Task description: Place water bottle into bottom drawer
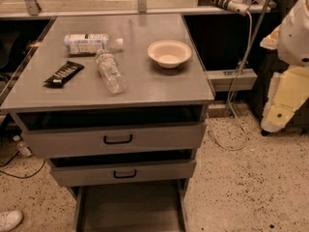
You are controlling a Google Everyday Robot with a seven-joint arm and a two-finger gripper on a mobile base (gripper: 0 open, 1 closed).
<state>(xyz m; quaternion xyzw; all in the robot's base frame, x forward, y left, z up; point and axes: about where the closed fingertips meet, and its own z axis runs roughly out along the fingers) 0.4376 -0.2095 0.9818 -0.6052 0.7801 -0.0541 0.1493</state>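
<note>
Water bottle (110, 70) lies on cabinet (154, 88), jaws partly seen

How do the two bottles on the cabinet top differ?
The water bottle is clear with a narrow label; the labelled bottle is wrapped in white-blue. The water bottle lies nearer the front, the labelled bottle crosswise behind it. Both lie on their sides. The gripper is partly in view, right.

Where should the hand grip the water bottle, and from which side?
Probably mid-body of the water bottle, from above, closing across its width. It lies flat on the cabinet top, neck toward the back, long sides free; a labelled bottle lies near its cap. The hand hangs right of the cabinet.
</note>
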